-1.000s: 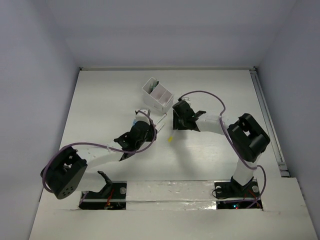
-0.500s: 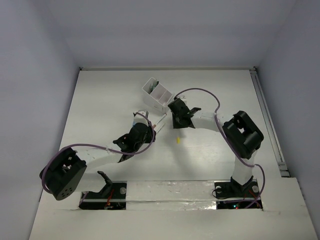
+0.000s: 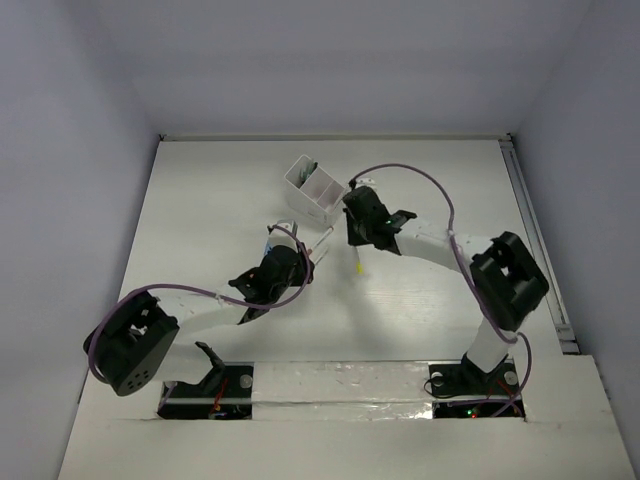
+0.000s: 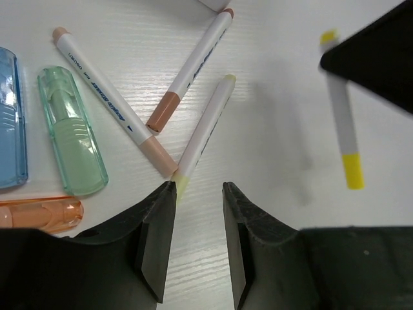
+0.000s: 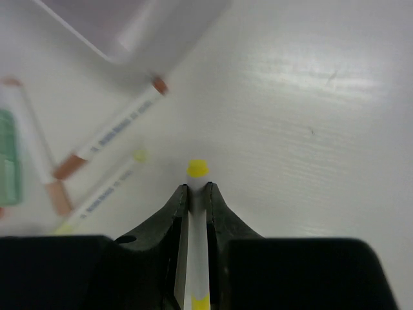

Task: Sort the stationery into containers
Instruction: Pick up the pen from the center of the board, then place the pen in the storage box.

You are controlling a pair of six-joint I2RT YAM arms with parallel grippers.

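**A:** What has changed over the last second?

**B:** The yellow-tipped pen (image 4: 342,129) was lying on the table (image 3: 200,220) near the right gripper (image 5: 195,188). Now it is off the surface, and the right arm's elbow has swung outward.

**A:** So the right jaws have it?

**B:** Yes. The right wrist view shows both fingers pressed against the white shaft, with one yellow end sticking out past the fingertips. In the left wrist view the pen hangs tilted, and its shadow lies apart from it on the table.

**A:** Where is that relative to the white box (image 3: 303,197)?

**B:** Just beside its right-hand corner, on the near side, and not over any compartment.

**A:** And the left gripper (image 4: 199,190)?

**B:** Its jaws are parted with nothing between them. It is over the loose stationery. The tip of the pale yellow pen (image 4: 203,129) lies just beyond the finger on the left of that view.

**A:** What else lies there?

**B:** A brown-capped pen (image 4: 191,68) touches a peach-capped pen (image 4: 110,103). Left of them are a green piece (image 4: 71,135), a blue piece (image 4: 10,123) and an orange piece (image 4: 39,213), all flat on the table.
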